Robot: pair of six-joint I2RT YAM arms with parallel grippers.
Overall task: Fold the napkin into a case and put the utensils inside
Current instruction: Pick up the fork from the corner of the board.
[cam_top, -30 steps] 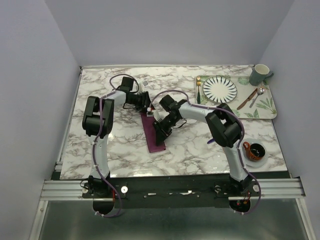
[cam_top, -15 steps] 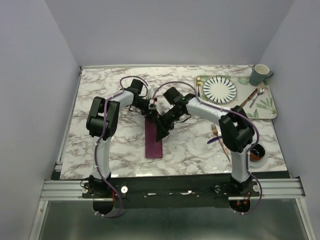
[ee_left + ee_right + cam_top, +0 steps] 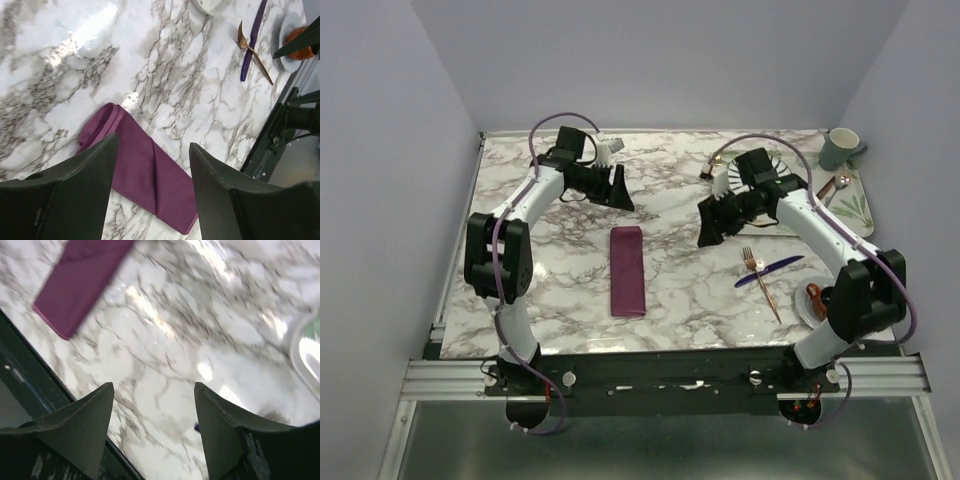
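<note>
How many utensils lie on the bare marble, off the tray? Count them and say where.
2. The copper fork and the dark blue knife lie crossed, right of the folded napkin. The right arm could hide more.

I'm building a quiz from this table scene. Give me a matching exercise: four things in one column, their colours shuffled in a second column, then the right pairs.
Things:
1. case
2. fork
3. knife
4. mug

Colours:
A. dark blue
B. grey-green
C. plum purple
D. copper

Pairs: 1-C, 2-D, 3-A, 4-B
</note>
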